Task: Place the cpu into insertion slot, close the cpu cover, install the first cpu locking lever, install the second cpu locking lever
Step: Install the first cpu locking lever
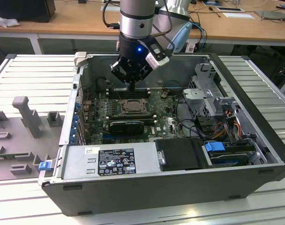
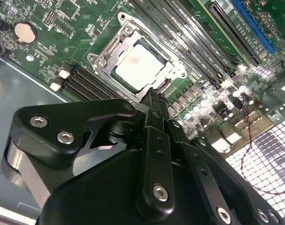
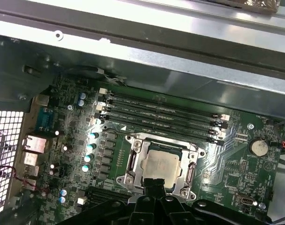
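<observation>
cpu lies flat in the insertion slot on the green motherboard, with the cpu cover down around it. gripper hangs just over the slot's edge, its fingers pressed close together, holding nothing.

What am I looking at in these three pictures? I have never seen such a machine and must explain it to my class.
A silver-and-black robot arm reaches into an open grey computer case lying on a slatted silver table. The exterior view watches from outside; both wrist views come from cameras riding on the arm. Its black hand is shut, apparently empty, its tip at the edge of the square metal-framed socket on the green motherboard. The pale silver square chip sits in that socket, with the thin dark-silver frame cover closed around it.
</observation>
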`<state>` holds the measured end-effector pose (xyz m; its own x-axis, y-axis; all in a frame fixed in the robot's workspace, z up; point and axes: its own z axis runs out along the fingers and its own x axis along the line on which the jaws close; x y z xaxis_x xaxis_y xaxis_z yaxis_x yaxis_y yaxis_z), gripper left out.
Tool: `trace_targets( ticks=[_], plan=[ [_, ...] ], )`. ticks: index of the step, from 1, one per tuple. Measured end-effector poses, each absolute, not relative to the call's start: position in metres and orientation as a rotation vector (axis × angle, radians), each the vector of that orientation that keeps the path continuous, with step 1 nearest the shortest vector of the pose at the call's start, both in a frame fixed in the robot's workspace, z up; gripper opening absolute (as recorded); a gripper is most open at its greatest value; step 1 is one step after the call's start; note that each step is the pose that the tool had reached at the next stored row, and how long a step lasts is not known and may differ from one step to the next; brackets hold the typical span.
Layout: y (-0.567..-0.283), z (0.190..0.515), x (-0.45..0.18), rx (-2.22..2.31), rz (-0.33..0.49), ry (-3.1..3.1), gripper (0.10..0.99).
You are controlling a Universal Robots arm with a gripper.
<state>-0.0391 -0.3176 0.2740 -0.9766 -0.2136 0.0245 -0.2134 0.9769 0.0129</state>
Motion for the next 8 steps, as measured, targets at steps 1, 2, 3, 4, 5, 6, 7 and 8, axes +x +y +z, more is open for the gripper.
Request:
trace_targets(
  ticks=[1, 2, 3, 4, 5, 6, 7, 8],
  plan=[
    [-0.3176, 0.2740, -0.0391, 0.356, -0.016, -3.095, 0.106],
    [-0.3176, 0.2740, -0.0391, 0.375, -0.015, -3.093, 0.106],
    [-0.3176, 0.2740, -0.0391, 0.389, -0.015, -3.091, 0.106],
    [-0.3176, 0.2740, -0.0391, 0.412, -0.015, -3.088, 0.106],
    [-0.3176, 0.2740, -0.0391, 0.430, -0.015, -3.086, 0.106],
    [-0.3176, 0.2740, -0.0391, 0.446, -0.014, -3.083, 0.106],
    [-0.3176, 0.2740, -0.0391, 0.459, -0.014, -3.081, 0.106],
    [-0.3176, 0.2740, -0.0391, 0.470, -0.014, -3.080, 0.106]
  ],
)
